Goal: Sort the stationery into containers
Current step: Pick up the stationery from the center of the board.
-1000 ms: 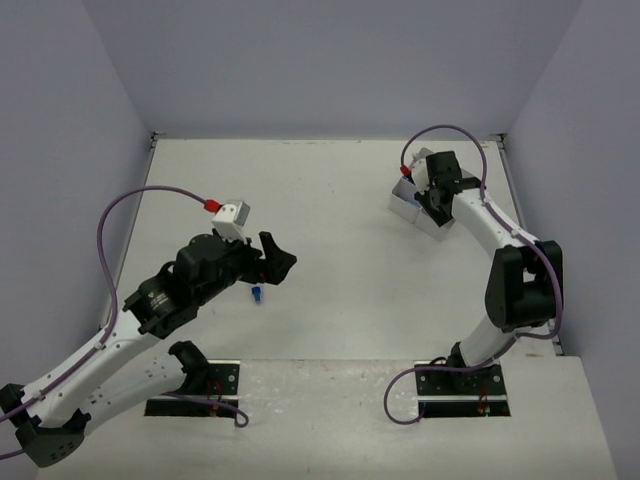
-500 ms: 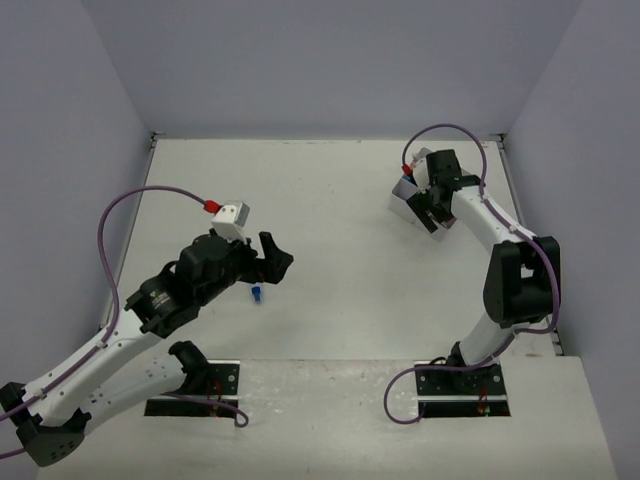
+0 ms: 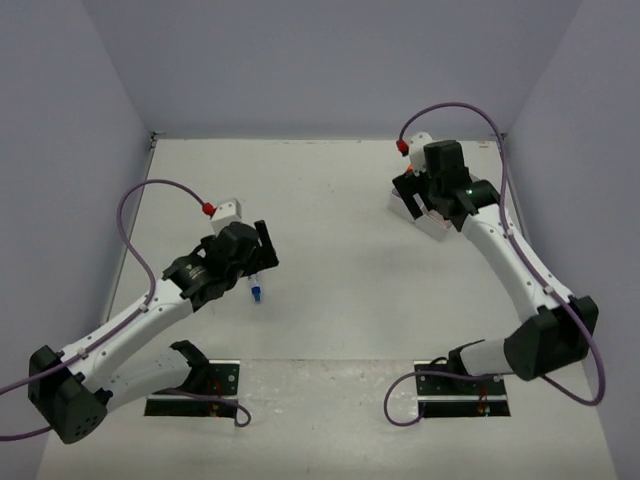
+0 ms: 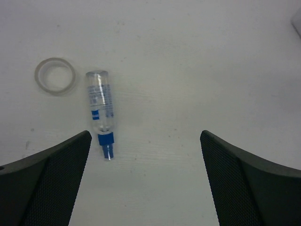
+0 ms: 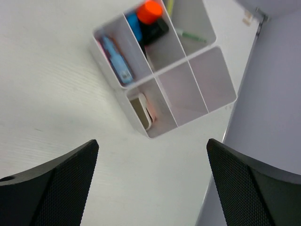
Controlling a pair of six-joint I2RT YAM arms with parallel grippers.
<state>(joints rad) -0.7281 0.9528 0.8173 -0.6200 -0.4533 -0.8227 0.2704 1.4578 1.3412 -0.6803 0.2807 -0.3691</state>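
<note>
Left gripper (image 4: 145,141), fingers wide apart, hangs above a clear blue-tipped tube (image 4: 102,110) lying at the frame's left.

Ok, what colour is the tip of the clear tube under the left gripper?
Blue tip; the left wrist view shows it best.

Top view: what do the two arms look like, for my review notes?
Both the left arm and right arm have white links and black joints. A purple cable runs along each to a white wrist camera block with a red plug. Gripper fingers are black with a fine mesh texture.
</note>
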